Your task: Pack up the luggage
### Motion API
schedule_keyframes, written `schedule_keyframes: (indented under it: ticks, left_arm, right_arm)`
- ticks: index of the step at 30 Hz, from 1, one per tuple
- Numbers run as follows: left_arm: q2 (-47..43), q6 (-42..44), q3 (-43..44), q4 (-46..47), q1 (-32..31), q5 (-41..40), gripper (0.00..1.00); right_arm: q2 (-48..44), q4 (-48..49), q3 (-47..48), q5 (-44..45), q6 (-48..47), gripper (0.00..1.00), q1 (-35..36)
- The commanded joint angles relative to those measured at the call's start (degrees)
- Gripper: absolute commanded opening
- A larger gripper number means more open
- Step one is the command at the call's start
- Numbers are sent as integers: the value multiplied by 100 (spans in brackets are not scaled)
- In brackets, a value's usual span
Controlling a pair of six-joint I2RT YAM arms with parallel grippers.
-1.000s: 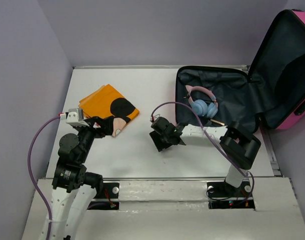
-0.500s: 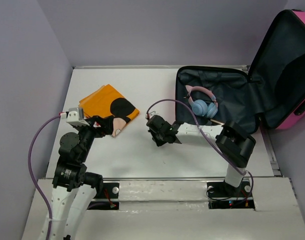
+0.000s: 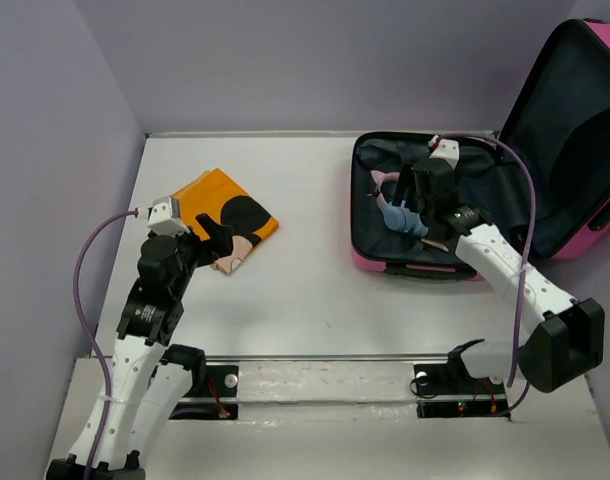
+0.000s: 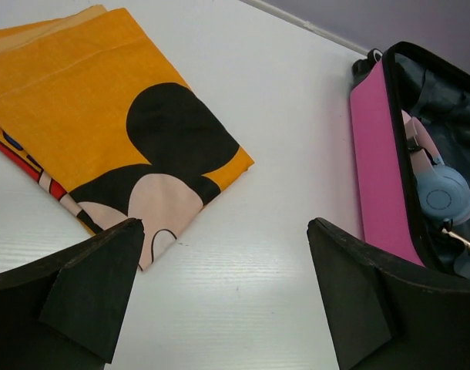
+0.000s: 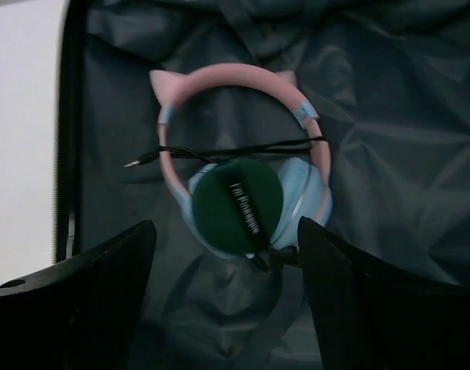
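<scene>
The luggage (image 3: 385,262), a hot-pink suitcase with dark lining, lies open at the right with its lid (image 3: 575,140) raised. Pink and blue cat-ear headphones (image 5: 243,139) lie in its base, and a round dark green disc (image 5: 236,206) with white lettering is in the air above the ear cups, just let go. My right gripper (image 3: 413,198) hovers above them, open (image 5: 226,231), with nothing gripped. At the left, my left gripper (image 3: 221,240) stands open (image 4: 226,231) beside a folded orange cartoon-mouse cloth (image 4: 104,123), over bare table.
The suitcase's pink side wall (image 4: 377,169) shows in the left wrist view. A thin black cable with a jack plug (image 5: 219,151) crosses the headband. Purple walls close in the white table (image 3: 305,290) at the left and back.
The right arm has swung from the middle of the table to above the open suitcase base. The left arm has shifted slightly and stays open by the orange cloth.
</scene>
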Motion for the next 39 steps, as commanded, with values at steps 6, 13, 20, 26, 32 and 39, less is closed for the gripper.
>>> schedule_keyframes:
  ticks: [6,13,20,26,32,39]
  left_arm:
    - [73,-86,428,76,19,-379,99]
    - [249,98,815,85,19,-932,99]
    - [21,160,807,85,27,-1048,99]
    - [-6,213,640,261,27,-872,99]
    - [-23,248,596,358,27,-740,99]
    - [38,283,640,366,36,-670,99]
  right_arm:
    - [-122,469,-79,-1388,201,97,223]
    - [1641,1655,676,-1787,1149,91,2245]
    - [3822,2168,1880,-1778,2442,89,2739]
    - [4833,2379,2434,-1699,3454,89,2845]
    - [6081,2275,3242,-1971,4077,81,2845]
    - [6953,1589,4201,-2208,3842,21,2845]
